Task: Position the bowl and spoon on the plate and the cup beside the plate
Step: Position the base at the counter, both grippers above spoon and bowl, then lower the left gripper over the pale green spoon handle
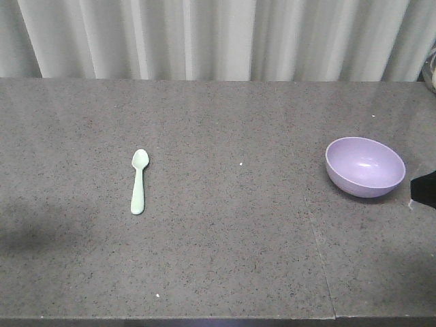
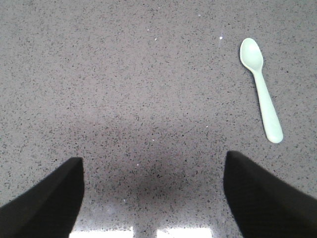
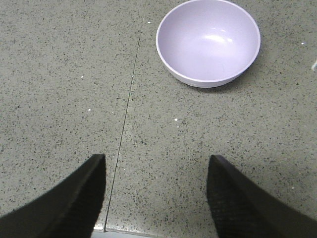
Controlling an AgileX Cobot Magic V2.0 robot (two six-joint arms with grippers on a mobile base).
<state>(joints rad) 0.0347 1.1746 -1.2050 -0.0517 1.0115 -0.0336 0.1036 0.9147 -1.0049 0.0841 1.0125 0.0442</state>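
The mint-green spoon (image 1: 138, 180) lies flat on the grey table left of centre, head pointing away; the left wrist view has the spoon (image 2: 261, 87) at upper right. My left gripper (image 2: 153, 163) hovers open over bare table, to the left of and nearer than the spoon, holding nothing. The lavender bowl (image 1: 364, 166) stands upright and empty at the right. My right gripper (image 3: 157, 161) is open with nothing in it, over the table on the near side of the bowl (image 3: 208, 39). Plate and cup are out of view.
A thin seam (image 1: 317, 238) runs through the stone tabletop (image 1: 225, 259) left of the bowl, also seen as the seam (image 3: 128, 101) by my right gripper. A dark shape (image 1: 424, 189) pokes in at the right edge beside the bowl. Pale curtains (image 1: 204, 37) hang behind the table.
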